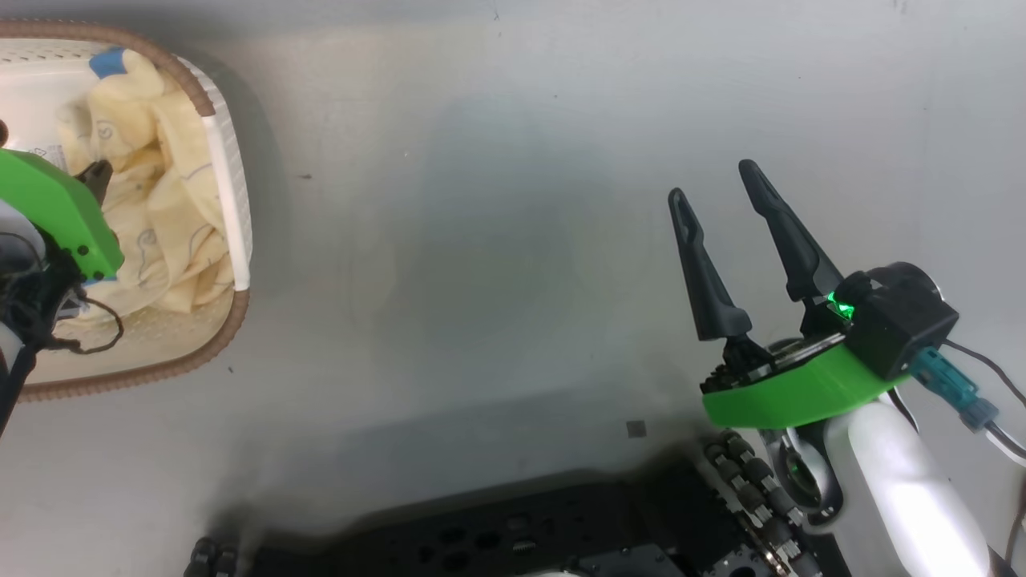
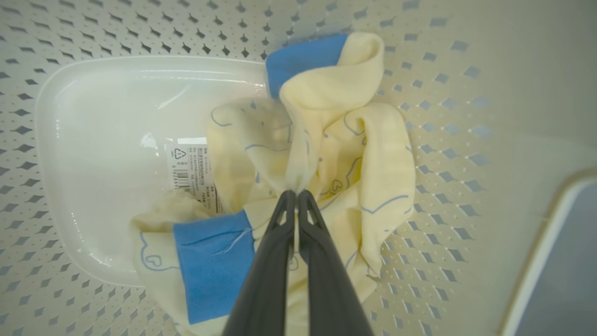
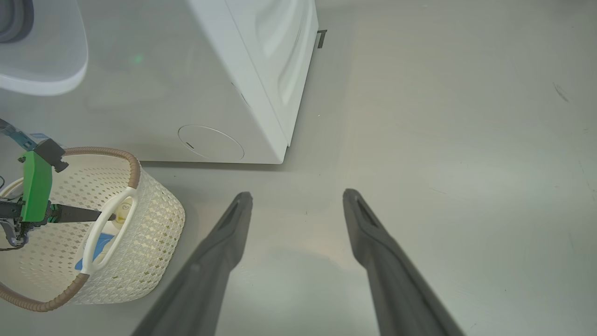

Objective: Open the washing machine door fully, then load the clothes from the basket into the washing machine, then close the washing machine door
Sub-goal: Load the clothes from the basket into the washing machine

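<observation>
Smooth grey floor [image 3: 443,140]; basket [image 3: 154,219] stands on it near washer [image 3: 261,70]. Left gripper [image 2: 296,192] pinches clothes [image 2: 336,140] inside basket; right gripper [image 3: 297,198] spread over floor.

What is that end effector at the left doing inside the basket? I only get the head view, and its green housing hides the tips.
Observer: The left wrist view shows the left end effector shut, pinching a fold of the clothes.
Operator: I see one blue patch. Any more?
Observer: Yes, a second blue patch lies right beside the end effector.
Operator: Where is the washing machine?
Observer: The right wrist view shows the washing machine, white, standing just beyond the basket.
</observation>
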Controlling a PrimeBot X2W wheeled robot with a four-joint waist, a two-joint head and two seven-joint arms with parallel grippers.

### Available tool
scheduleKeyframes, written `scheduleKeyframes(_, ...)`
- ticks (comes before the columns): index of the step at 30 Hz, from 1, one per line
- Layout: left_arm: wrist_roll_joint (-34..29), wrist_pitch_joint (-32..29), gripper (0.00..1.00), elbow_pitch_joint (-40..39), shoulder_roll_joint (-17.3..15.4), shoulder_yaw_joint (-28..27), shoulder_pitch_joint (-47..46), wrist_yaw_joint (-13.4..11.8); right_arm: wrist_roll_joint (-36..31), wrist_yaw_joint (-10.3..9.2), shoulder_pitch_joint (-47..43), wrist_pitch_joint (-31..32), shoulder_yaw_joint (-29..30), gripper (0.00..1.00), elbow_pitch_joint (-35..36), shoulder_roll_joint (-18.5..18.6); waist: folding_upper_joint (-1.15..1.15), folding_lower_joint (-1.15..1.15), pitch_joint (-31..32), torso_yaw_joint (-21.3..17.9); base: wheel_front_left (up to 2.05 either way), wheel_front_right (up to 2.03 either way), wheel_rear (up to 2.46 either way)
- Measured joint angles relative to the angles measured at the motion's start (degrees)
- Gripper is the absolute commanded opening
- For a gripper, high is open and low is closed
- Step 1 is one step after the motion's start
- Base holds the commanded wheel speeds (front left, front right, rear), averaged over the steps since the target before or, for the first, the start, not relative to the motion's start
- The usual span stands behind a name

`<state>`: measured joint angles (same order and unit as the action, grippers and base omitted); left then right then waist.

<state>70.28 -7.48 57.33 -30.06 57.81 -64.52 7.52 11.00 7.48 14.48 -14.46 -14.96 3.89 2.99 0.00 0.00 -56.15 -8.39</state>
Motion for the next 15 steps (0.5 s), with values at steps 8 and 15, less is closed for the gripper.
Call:
scheduleKeyframes(8,1.96,4.08,0.00,-2.18,-0.08,3.42,0.02,0.00,-0.09,0.00,1.13,0.01,0.37,1.00,-1.20,0.00,0.00,0.00,1.38,0.93,0.00,0.00,0.00)
scheduleKeyframes(15,4.83,9.62,0.00,-3.37,-0.15,4.93,0.35,0.00,0.01,0.00,3.50,0.01,0.60,1.00,-2.29,0.01,0.00,0.00,3.75,1.60,0.00,0.00,0.00)
